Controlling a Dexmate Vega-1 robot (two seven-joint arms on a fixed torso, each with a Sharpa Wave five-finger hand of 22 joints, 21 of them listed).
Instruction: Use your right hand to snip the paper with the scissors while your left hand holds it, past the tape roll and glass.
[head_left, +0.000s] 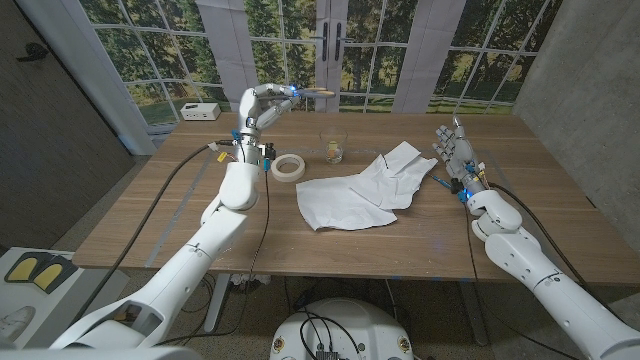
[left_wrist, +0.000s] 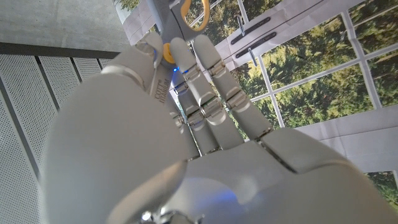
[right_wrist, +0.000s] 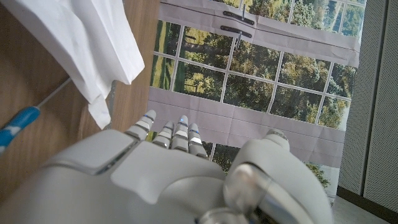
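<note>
Left hand (head_left: 262, 107) is raised at far left, pinching the yellow-handled scissors (head_left: 318, 92) up in the air, though the task wants them in the right. Right hand (head_left: 452, 150) stands beside the paper's right edge, fingers spread, grasping nothing. Paper (head_left: 360, 188) lies uncut mid-table, tape roll (head_left: 287, 167) and glass (head_left: 334, 148) beyond it; cutting all remains.

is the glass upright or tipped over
Upright: in the head view the glass stands on its base on the table, mouth up, between the tape roll and the paper.
</note>
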